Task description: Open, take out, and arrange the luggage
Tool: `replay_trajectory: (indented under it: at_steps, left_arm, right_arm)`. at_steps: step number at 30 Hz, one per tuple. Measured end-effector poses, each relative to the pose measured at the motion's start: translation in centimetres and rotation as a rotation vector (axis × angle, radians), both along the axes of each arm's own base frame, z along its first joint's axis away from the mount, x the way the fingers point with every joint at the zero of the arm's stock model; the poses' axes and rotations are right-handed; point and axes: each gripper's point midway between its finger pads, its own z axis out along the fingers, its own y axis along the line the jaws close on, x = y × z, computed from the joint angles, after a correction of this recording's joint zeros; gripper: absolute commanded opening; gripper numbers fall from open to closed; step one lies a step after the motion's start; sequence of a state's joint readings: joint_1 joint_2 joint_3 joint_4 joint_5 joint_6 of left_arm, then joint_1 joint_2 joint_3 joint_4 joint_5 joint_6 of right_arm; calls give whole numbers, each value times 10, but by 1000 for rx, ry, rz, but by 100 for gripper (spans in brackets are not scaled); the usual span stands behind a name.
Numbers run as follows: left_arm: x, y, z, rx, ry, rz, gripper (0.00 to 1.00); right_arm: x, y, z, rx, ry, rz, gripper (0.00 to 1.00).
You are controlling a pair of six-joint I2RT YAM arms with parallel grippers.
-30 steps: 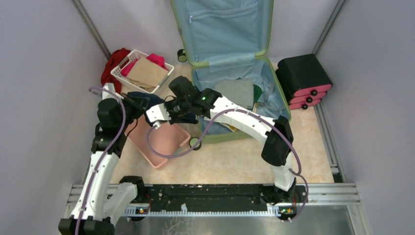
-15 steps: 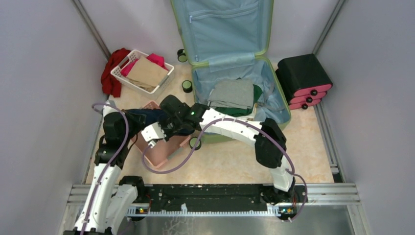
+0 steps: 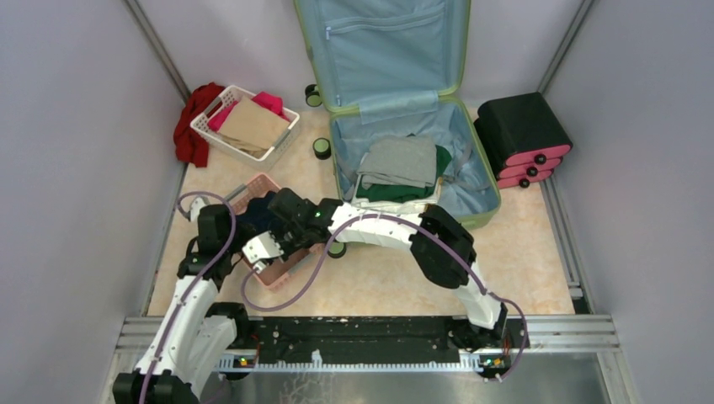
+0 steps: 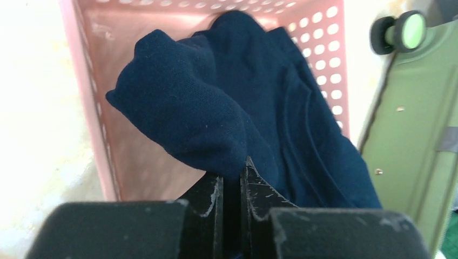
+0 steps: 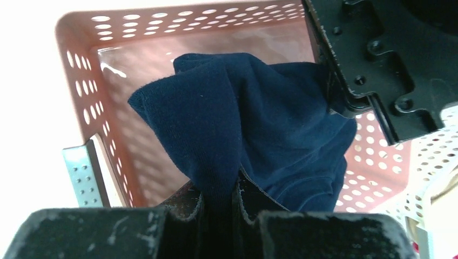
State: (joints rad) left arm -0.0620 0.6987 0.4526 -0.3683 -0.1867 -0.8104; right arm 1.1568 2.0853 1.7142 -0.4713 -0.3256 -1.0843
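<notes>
The luggage [image 3: 476,160], a sage-green suitcase, lies open with its lid [image 3: 383,50] up against the back wall. A grey folded garment [image 3: 400,160] lies on a green one [image 3: 404,192] inside it. Both grippers are shut on a navy garment [image 3: 263,210] over the pink basket [image 3: 253,183]. My left gripper [image 4: 231,175] pinches one fold of the navy cloth [image 4: 243,108] above the basket [image 4: 97,108]. My right gripper [image 5: 220,189] pinches another fold [image 5: 243,118], and the garment hangs into the basket [image 5: 81,65]. The suitcase shell [image 4: 416,135] and a wheel [image 4: 402,32] show to the right.
A white basket [image 3: 200,128] with tan and pink clothes stands at the back left, with a red cloth [image 3: 189,126] beside it. Black-and-pink stacked cases [image 3: 522,139] stand right of the suitcase. Grey walls close in on both sides.
Both arms have moved toward the near left with the navy garment, from beside the suitcase to low over the pink basket. More of the grey and green clothes shows now.
</notes>
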Motion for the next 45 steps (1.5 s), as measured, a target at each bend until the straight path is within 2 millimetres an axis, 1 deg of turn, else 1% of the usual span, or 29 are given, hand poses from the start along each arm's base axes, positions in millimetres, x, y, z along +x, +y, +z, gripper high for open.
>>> replay_trajectory:
  at_steps: [1,2,3,5,7,8,9,10,11,12,14,16,18,19,22,24,26,28,31,33,35,36,38,40,42,45]
  left_arm:
    - [-1,1,-6,-3,18,8,18]
    - [-2,2,-11,-5,35,17,23]
    - [-4,3,-16,-10,51,26,31]
    - [-7,6,-23,-16,80,48,51]
    - [-9,10,-27,-23,97,82,69]
    - [-11,12,-28,-20,105,96,72]
    - [-13,14,-28,-26,115,117,76]
    - [-12,15,-24,-28,114,130,78]
    - [-12,17,-21,-26,116,140,80]
    - [-11,21,-12,-21,117,163,81]
    - [-11,23,-5,-17,113,174,83]
    - [-9,24,9,-14,98,181,83]
    - [-6,25,26,-14,68,181,83]
    - [-4,25,36,-12,49,179,83]
    - [0,25,69,-6,-22,168,81]
    - [1,25,91,2,-72,156,76]
    - [1,25,106,8,-108,141,65]
    - [-1,23,114,15,-133,121,53]
    - [-5,19,114,13,-143,91,43]
    - [-4,15,103,4,-131,69,41]
    - [-4,9,83,-11,-93,44,41]
    - [-3,6,69,-19,-59,32,41]
    - [-3,1,45,-40,2,10,41]
    - [-1,-4,22,-59,67,-3,43]
    - [-1,-7,3,-76,122,-3,43]
    - [0,-8,-20,-96,204,15,42]
  right_arm:
    - [0,1,-4,-2,5,-4,1]
    - [1,2,-7,-3,10,-8,9]
    - [1,3,-11,-5,14,-11,18]
    - [0,4,-17,-11,32,-17,31]
    - [-3,4,-24,-19,54,-16,43]
    - [-5,4,-26,-21,69,-14,47]
    - [-8,4,-28,-24,86,-11,50]
    - [-10,5,-30,-24,103,-9,54]
    - [-13,5,-31,-24,125,-5,57]
    - [-14,5,-32,-24,140,-8,61]
    - [-16,8,-31,-20,183,-9,71]
    - [-16,10,-25,-7,221,-7,79]
    - [-16,10,-15,7,265,0,83]
    - [-16,12,-7,21,289,8,84]
    - [-21,11,7,35,350,27,84]
    - [-25,9,15,38,396,40,83]
    - [-30,8,24,44,443,56,81]
    - [-35,5,34,52,487,65,72]
    - [-40,-1,50,67,543,68,54]
    - [-37,-5,58,76,560,54,41]
    - [-32,-8,62,78,566,35,30]
    - [-29,-10,62,77,564,23,26]
    - [-22,-13,58,68,548,-1,21]
    - [-16,-18,47,44,524,-27,20]
    - [-13,-25,34,5,493,-46,19]
    - [-9,-31,19,-41,452,-56,18]
